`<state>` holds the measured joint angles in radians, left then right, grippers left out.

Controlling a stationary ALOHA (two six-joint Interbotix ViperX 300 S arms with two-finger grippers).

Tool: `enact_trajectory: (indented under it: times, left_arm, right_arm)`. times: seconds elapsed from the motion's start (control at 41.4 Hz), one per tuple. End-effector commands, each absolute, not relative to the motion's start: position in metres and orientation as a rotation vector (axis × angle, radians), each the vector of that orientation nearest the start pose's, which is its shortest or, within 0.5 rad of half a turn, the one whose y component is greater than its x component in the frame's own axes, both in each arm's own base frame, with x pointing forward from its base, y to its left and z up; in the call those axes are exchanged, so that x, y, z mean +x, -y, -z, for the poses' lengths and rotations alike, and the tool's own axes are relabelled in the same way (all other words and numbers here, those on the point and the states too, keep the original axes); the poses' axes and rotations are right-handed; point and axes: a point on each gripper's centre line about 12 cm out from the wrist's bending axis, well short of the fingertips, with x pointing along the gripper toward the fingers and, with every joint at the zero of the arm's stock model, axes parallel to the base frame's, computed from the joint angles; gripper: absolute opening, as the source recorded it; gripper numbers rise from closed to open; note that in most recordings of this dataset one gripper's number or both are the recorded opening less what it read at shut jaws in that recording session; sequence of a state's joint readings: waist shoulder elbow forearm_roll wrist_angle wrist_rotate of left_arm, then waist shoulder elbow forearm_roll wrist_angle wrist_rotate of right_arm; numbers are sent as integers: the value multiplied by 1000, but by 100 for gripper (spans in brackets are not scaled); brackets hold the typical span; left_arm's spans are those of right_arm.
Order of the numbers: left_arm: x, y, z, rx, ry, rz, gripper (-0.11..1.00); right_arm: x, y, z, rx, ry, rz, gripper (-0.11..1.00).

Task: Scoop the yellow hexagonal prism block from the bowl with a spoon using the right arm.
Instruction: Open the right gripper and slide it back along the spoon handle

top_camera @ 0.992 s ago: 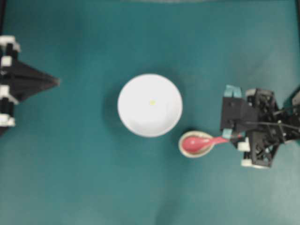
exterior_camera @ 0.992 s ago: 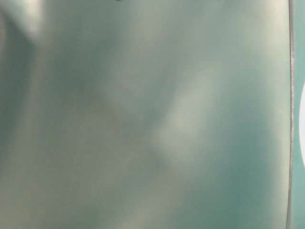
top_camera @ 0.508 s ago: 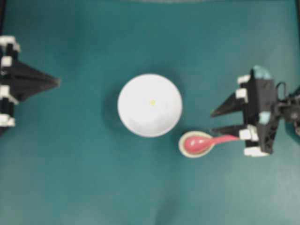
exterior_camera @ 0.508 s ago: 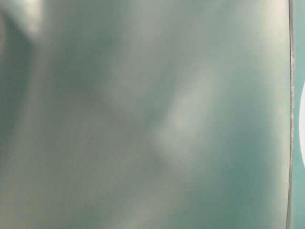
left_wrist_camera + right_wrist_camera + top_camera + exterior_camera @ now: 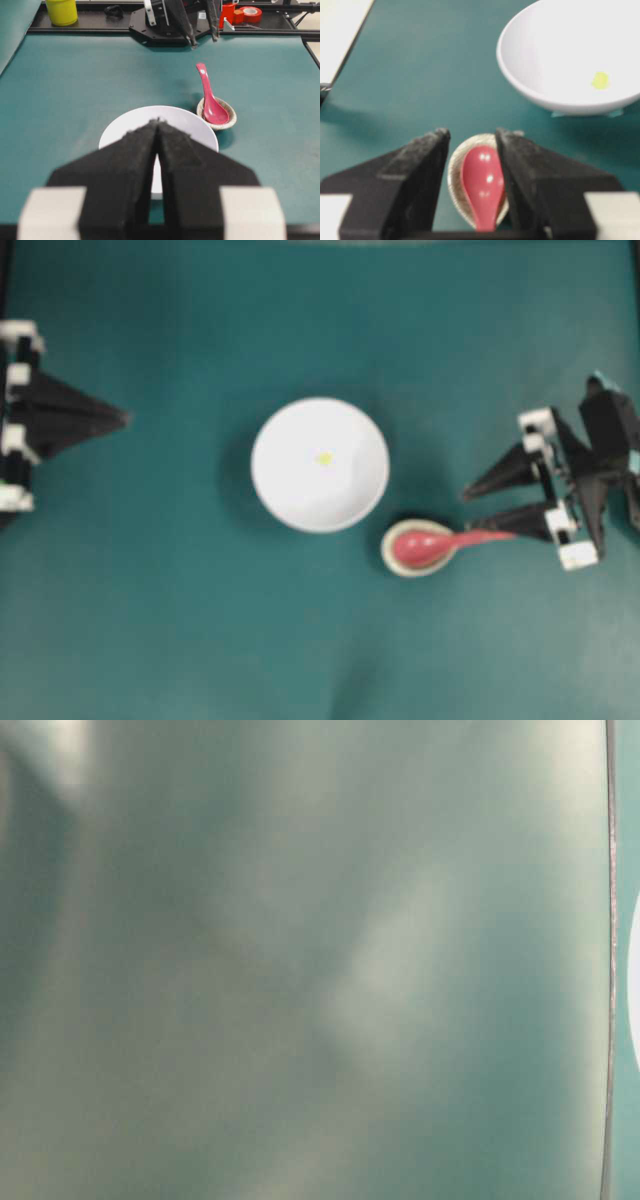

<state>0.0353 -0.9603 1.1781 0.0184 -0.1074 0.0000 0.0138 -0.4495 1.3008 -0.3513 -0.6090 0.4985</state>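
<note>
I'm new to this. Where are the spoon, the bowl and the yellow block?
spoon [image 5: 420,545], overhead view, on its scoop.
bowl [image 5: 300,495], overhead view, on its bare white inside.
yellow block [image 5: 600,80], right wrist view, on its middle.

Nothing here can be read: no lettering, label, brand or number shows on anything in view. The items at the far edge are too small and blurred to make out any print.

The right arm [image 5: 590,480] has swung level, pointing at the spoon [image 5: 440,540].
</note>
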Motion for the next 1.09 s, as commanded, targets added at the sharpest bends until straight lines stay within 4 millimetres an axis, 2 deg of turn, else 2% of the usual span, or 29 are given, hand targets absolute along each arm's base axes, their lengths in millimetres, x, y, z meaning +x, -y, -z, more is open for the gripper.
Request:
enact_trajectory:
  times: [0.0, 0.242, 0.435, 1.064]
  left_arm:
    - [201, -7, -277, 16, -94, -34, 1]
    - [201, -7, -276, 16, -95, -34, 1]
    - [201, -7, -276, 16, -95, -35, 1]
    - [201, -7, -276, 16, -97, -34, 1]
  right_arm:
    - [231, -26, -163, 243, -239, -189, 49]
    - [217, -19, -142, 174, -168, -133, 49]
    - [206, -22, -130, 152, -146, -144, 49]
    - [220, -34, -90, 123, -265, -159, 49]
